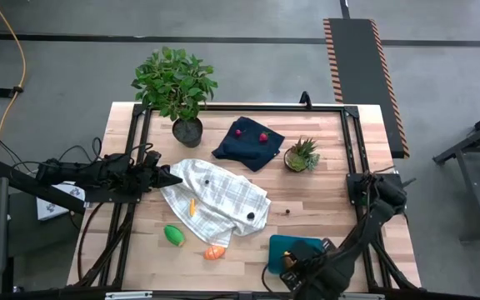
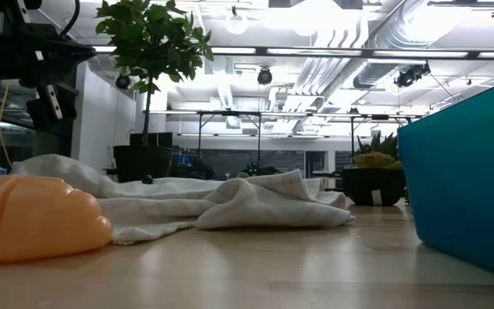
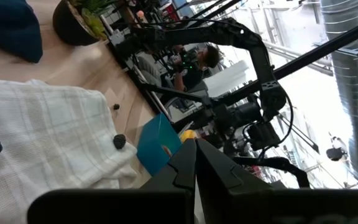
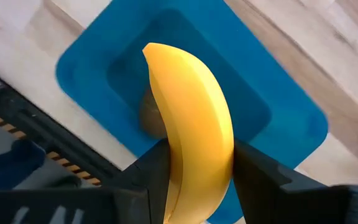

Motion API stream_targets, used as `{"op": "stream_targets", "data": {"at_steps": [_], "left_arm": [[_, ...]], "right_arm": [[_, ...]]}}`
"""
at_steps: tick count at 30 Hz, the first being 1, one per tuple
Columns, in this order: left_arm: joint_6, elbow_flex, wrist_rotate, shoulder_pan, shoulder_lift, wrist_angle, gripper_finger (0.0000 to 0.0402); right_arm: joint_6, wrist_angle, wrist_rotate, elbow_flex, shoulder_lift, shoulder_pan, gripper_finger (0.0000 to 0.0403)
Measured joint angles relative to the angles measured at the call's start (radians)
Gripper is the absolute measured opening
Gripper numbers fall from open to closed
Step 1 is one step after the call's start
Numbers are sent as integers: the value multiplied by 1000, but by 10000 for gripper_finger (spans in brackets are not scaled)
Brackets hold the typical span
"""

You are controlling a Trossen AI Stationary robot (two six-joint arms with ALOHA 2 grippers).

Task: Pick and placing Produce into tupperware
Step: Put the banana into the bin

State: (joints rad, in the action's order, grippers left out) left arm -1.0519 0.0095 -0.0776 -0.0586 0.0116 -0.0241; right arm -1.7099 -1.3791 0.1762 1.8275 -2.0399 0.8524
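Your right gripper (image 4: 194, 171) clamps the yellow banana (image 4: 191, 124) above the teal tupperware (image 4: 278, 118); you're placing; next lower, then release; left gripper (image 3: 194, 168) waits closed, empty.

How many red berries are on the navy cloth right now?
2: one red berry near the navy cloth's far edge, the other beside it toward the small spiky plant. Folds could hide more.
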Motion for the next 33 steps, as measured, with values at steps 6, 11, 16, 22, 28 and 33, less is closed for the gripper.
{"op": "stream_targets", "data": {"at_steps": [6, 11, 16, 22, 28, 33], "left_arm": [[0, 0, 0, 0, 0, 0, 1], [0, 0, -1, 0, 0, 0, 1], [0, 0, -18, 0, 0, -2, 1], [0, 0, -20, 0, 0, -2, 1], [0, 0, -20, 0, 0, -3, 1], [0, 0, -19, 0, 0, -3, 1]], "right_arm": [[51, 20, -20, -52, 27, -32, 134], [70, 106, -20, -140, 76, -59, 134], [80, 201, -34, -227, 107, -72, 134], [102, 305, -61, -311, 123, -73, 134], [95, 319, -62, -332, 132, -74, 134], [95, 326, -57, -332, 132, -75, 134]]}}
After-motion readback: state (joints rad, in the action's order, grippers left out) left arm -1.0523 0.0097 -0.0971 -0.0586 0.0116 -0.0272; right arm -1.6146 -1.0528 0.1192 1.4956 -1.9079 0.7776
